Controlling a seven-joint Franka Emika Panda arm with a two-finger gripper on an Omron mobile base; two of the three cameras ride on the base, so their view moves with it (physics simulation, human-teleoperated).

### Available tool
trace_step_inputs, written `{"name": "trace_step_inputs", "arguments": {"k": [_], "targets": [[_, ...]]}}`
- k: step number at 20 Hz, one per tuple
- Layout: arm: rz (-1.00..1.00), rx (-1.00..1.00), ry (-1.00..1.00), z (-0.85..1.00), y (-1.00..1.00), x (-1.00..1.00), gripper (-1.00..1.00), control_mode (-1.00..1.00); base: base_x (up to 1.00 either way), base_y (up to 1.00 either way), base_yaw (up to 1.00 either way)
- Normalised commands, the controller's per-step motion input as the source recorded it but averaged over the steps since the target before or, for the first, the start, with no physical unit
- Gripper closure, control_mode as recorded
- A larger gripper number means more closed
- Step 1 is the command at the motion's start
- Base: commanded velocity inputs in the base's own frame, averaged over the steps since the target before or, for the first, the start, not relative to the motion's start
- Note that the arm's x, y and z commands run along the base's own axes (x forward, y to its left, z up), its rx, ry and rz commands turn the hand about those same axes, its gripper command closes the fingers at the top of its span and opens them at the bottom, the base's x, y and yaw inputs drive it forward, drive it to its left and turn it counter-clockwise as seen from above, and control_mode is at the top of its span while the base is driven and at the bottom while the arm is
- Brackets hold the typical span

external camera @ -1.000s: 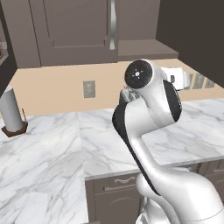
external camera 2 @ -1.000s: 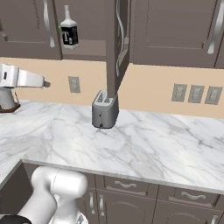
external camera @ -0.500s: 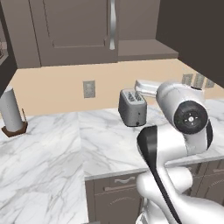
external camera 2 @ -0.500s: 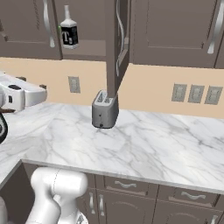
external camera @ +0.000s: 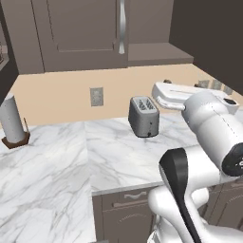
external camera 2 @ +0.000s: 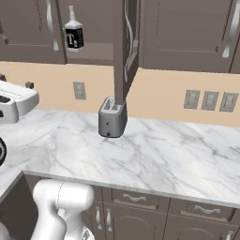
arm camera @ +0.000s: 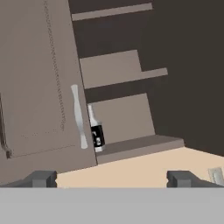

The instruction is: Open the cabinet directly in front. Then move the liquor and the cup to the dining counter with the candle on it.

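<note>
- Standing on the lowest shelf of the cabinet, the liquor is a small bottle with a pale narrow neck and a black label bearing a white letter T; it sits near the shelf's front edge, up and to the left of the toaster.
- In the hand view the same liquor appears just beside the long silver handle of the closed cabinet door, partly hidden behind that door's edge, with bare shelves stacked above it.
- One cabinet door is swung out edge-on, directly above the toaster; the cabinet is dark grey-brown with panelled fronts and curved silver handles.
- The gripper has its two dark fingertips set wide apart, with nothing between them, aimed up toward the open shelves.
- The toaster stands on the white grey-veined marble worktop, against the beige wall; a wall socket lies up and to its left.
- A paper towel roll on a dark stand rests on the worktop well to the left of the toaster.
- Three light switches sit on the wall to the right of the toaster.
</note>
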Motion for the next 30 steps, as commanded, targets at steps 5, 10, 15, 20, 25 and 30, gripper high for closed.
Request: {"name": "trace_step_inputs", "arguments": {"k": [5,10,15,20,25,30], "targets": [[0.05,-0.03,-0.12,0.29,0.12,-0.21,-1.00,-1.00,0.00,0.00,0.00],[0.00,-0.02,0.00,0.16,0.00,0.01,-1.00,-1.00,0.00,0.00,0.00],[-0.01,-0.10,0.00,0.17,0.00,0.15,-1.00,-1.00,0.00,0.00,0.00],[-0.02,-0.16,0.02,0.12,0.00,0.19,-1.00,-1.00,0.00,0.00,0.00],[0.00,-0.13,0.02,0.00,0.00,0.22,-1.00,-1.00,0.00,0.00,0.00],[0.00,-0.04,0.00,0.00,0.00,0.28,-1.00,-1.00,0.00,0.00,0.00]]}}
